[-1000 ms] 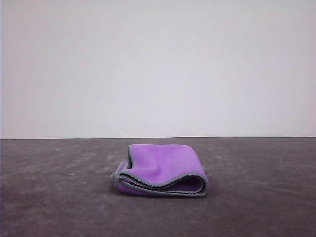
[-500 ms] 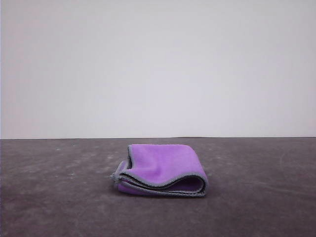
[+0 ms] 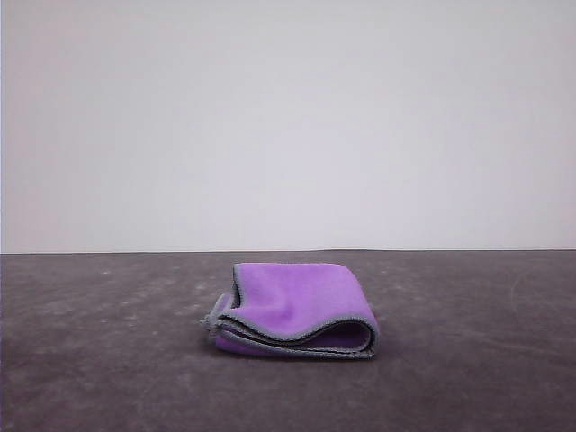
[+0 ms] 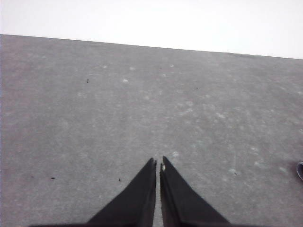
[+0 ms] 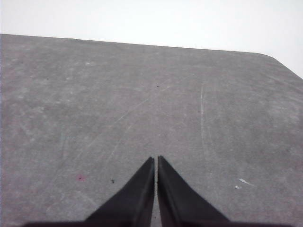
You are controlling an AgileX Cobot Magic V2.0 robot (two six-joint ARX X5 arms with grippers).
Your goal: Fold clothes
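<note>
The purple cloth (image 3: 295, 310) lies folded on the dark grey counter (image 3: 468, 360), near the middle, its grey edging toward the near side. The left gripper (image 4: 157, 163) has its jaws closed together, holding nothing. The right gripper (image 5: 155, 159) is likewise closed and empty above bare counter.

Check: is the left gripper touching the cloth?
Apart. In the left wrist view the left gripper is shut over bare table; in the front view the folded cloth lies alone.
</note>
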